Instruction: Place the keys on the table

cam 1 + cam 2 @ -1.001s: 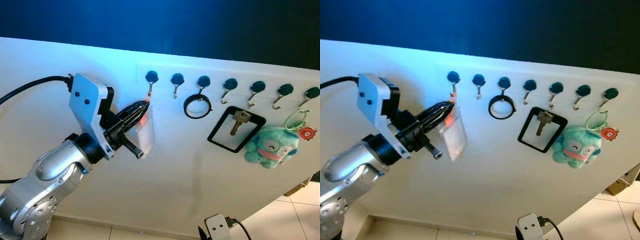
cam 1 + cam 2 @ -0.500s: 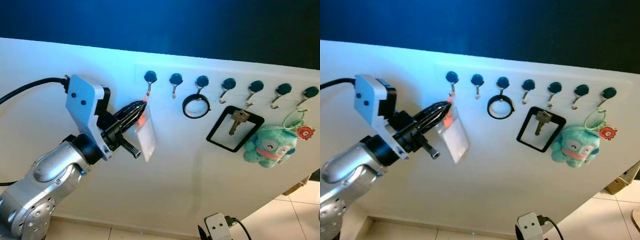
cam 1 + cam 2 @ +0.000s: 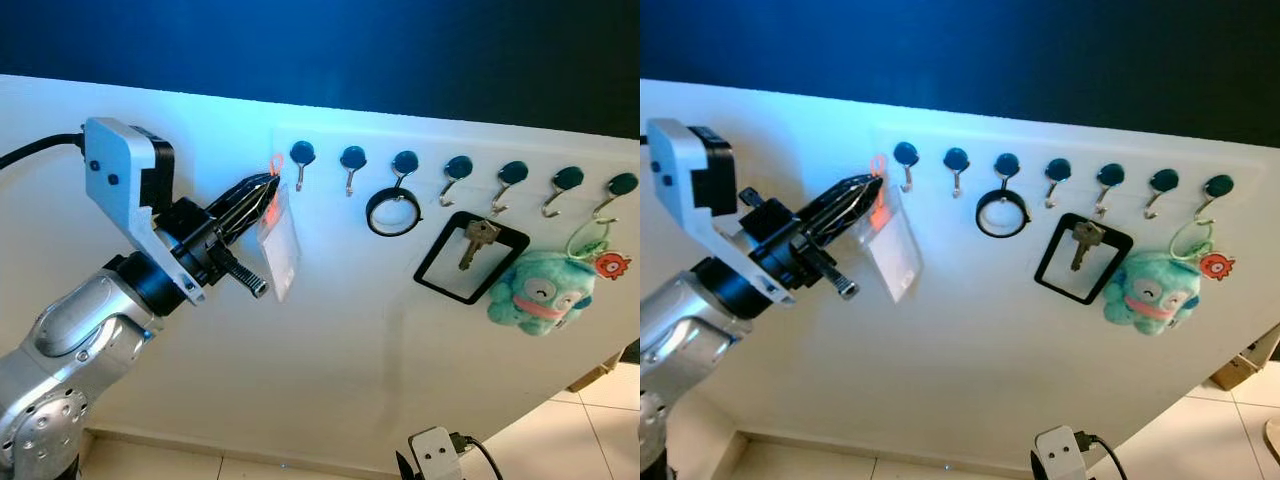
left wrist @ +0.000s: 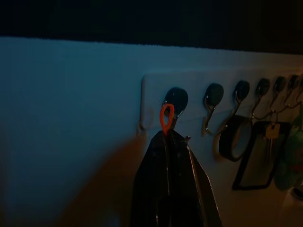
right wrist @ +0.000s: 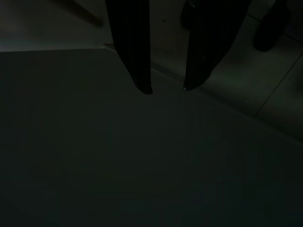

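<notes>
While the left arm reaches up from the lower left of the left eye view, the left claw [image 3: 268, 190] sits clenched on the orange loop [image 3: 274, 164] of a clear card tag [image 3: 279, 240], just left of the first hook [image 3: 300, 155] in the row across the upper middle of the frame. The tag hangs below the fingertips, tilted, against the white wall [image 3: 330, 340]. Whether the loop is clear of the hook cannot be told from the head views; the left wrist view shows the loop [image 4: 166, 118] standing up from the closed fingers [image 4: 173, 179] in front of the first knob [image 4: 176, 99].

Further right along the rack hang a black ring [image 3: 394, 211], a brass key [image 3: 478, 240] inside a black frame [image 3: 472, 257], and a teal plush toy [image 3: 543, 290] at the right edge. These appear small and dim at the right side of the left wrist view.

The right wrist view, very dark, shows the right claw [image 5: 168, 89] with its fingers parted over a pale surface and floor tiles.
</notes>
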### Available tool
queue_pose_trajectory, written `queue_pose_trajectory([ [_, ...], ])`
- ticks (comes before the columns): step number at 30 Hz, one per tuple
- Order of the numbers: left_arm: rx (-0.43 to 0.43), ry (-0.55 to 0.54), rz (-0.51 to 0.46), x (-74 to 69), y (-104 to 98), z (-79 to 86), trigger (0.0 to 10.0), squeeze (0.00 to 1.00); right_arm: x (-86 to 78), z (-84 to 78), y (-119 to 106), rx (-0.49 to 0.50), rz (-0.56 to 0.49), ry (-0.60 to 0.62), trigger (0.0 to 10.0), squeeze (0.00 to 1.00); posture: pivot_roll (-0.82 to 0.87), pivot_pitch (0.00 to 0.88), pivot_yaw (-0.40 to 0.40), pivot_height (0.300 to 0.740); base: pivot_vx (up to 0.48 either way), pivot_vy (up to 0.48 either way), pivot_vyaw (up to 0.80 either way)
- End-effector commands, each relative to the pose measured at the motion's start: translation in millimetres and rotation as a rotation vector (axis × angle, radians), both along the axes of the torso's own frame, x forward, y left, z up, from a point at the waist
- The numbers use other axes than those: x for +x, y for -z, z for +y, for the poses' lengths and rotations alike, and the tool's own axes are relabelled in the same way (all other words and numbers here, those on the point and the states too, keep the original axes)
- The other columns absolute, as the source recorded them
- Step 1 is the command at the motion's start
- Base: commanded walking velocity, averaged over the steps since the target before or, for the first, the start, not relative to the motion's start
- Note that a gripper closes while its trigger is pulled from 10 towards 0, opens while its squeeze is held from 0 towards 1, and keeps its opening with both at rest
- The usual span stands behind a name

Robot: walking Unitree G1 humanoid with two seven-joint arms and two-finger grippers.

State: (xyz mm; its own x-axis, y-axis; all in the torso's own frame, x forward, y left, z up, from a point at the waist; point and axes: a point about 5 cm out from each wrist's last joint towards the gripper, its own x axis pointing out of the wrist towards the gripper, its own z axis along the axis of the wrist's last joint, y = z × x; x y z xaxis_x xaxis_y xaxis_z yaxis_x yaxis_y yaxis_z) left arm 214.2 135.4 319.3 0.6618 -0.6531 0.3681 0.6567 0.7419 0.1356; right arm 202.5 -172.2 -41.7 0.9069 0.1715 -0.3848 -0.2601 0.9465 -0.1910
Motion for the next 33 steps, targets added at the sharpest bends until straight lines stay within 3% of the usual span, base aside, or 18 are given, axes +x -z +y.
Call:
queue_pose_trajectory([
  [1,0.014,0.043,-0.012,-6.1,-2,-4.1,10.0,0.00,-10.1,-2.4,7,-0.006,0.038,0.004,10.0,0.00,0.15,0.156,-0.032,0.740,0.000,0.000,0.00],
  [10,0.146,-0.005,0.107,-7.0,32,2.7,10.0,0.00,-9.7,-4.0,5,-0.005,0.028,0.007,10.0,0.00,0.15,0.160,-0.033,0.740,0.000,0.000,0.00],
  [13,0.178,0.007,0.154,-8.6,47,-2.6,10.0,0.00,-2.9,-10.3,-7,0.008,-0.052,0.010,10.0,0.00,0.16,0.167,-0.044,0.740,0.000,0.000,0.00],
  [14,0.167,0.022,0.160,-8.4,48,-6.0,10.0,0.00,2.5,-13.7,-19,0.019,-0.123,0.010,10.0,0.00,0.15,0.166,-0.046,0.740,0.000,0.000,0.00],
  [17,0.163,0.026,0.159,-8.0,47,-6.9,10.0,0.00,4.7,-14.7,-25,0.023,-0.155,0.009,10.0,0.00,0.15,0.167,-0.047,0.740,0.000,0.000,0.00],
  [18,0.149,0.058,0.165,-6.5,49,-11.6,10.0,0.00,8.9,-16.0,-49,0.031,-0.270,-0.022,10.0,0.00,0.13,0.167,-0.044,0.740,0.000,0.000,0.00],
  [20,0.145,0.070,0.168,-6.0,49,-13.1,10.0,0.00,9.1,-15.6,-57,0.032,-0.307,-0.039,10.0,0.00,0.12,0.166,-0.043,0.740,0.000,0.000,0.00],
  [22,0.138,0.093,0.168,-3.2,51,-15.8,10.0,0.00,1.7,-8.8,-81,0.028,-0.384,-0.155,10.0,0.00,0.09,0.162,-0.029,0.740,0.000,0.000,0.00],
  [24,0.133,0.116,0.165,-0.8,50,-17.7,10.0,0.00,-7.9,1.1,-101,0.027,-0.429,-0.281,10.0,0.00,0.08,0.161,-0.022,0.740,0.000,0.000,0.00],
  [28,0.135,0.135,0.162,1.2,50,-18.9,10.0,0.00,-14.2,9.9,-118,0.027,-0.466,-0.386,10.0,0.00,0.06,0.161,-0.010,0.740,0.000,0.000,0.00],
  [29,0.148,0.154,0.168,3.5,52,-20.0,10.0,0.00,-12.7,17.9,-143,0.056,-0.518,-0.460,10.0,0.00,0.05,0.161,-0.003,0.740,0.000,0.000,0.00],
  [33,0.160,0.167,0.166,5.9,54,-21.6,10.0,0.00,2.6,28.8,-189,0.115,-0.628,-0.477,10.0,0.00,0.04,0.159,0.004,0.740,0.000,0.000,0.00],
])
